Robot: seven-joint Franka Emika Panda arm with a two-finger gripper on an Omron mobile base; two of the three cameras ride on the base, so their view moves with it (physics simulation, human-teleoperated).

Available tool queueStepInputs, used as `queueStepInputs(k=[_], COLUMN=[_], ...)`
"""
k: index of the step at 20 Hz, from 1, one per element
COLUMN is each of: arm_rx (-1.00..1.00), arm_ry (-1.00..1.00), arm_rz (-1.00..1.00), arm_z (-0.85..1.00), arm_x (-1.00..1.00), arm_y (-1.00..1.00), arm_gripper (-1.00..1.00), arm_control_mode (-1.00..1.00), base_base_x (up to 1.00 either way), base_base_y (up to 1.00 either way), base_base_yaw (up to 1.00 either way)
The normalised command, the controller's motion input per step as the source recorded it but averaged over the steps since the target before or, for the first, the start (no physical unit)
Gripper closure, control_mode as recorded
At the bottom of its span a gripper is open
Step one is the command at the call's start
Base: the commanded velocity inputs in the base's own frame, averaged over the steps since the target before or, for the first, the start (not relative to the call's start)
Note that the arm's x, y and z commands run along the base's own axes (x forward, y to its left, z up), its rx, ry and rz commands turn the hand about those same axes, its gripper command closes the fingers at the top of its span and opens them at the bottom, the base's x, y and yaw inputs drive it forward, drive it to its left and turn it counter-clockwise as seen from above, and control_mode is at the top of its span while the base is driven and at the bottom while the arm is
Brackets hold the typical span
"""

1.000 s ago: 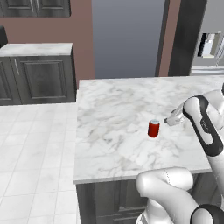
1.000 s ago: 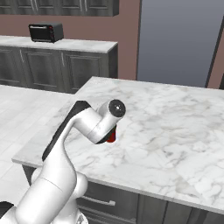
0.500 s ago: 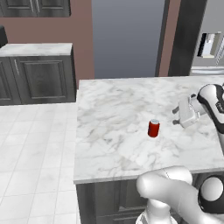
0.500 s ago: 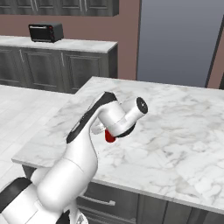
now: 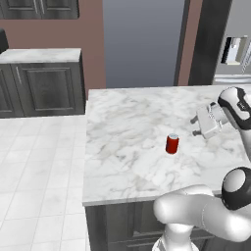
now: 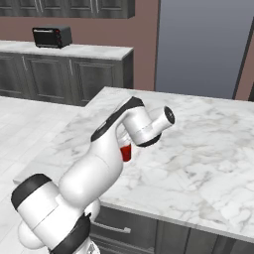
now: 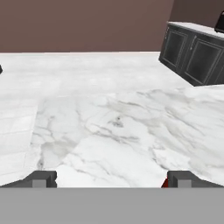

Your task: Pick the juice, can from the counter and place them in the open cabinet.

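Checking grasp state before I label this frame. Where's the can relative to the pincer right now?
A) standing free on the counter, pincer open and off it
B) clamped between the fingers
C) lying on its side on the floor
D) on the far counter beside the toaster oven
A: the can stands upright on the counter, while the pincer sits off to one side of it, its fingers spread wide with nothing between them.
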Motion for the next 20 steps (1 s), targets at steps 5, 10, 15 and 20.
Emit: queueStepInputs(k=[5, 10, 15, 20], arm_rx=[0.0, 0.0, 0.0, 0.0], arm_ry=[-0.01, 0.0, 0.0, 0.0], arm_rz=[0.0, 0.0, 0.0, 0.0], arm_z=[-0.39, -0.5, -0.44, -0.41], arm_x=[0.35, 0.17, 0.06, 0.11], arm_y=[-0.19, -0.22, -0.18, -0.05], arm_gripper=[-1.0, -1.0, -1.0, -1.0], arm_control_mode=[-1.0, -1.0, -1.0, -1.0], base_base_x=[0.0, 0.0, 0.0, 0.0], base_base_y=[0.0, 0.0, 0.0, 0.0], base_base_yaw=[0.0, 0.0, 0.0, 0.0])
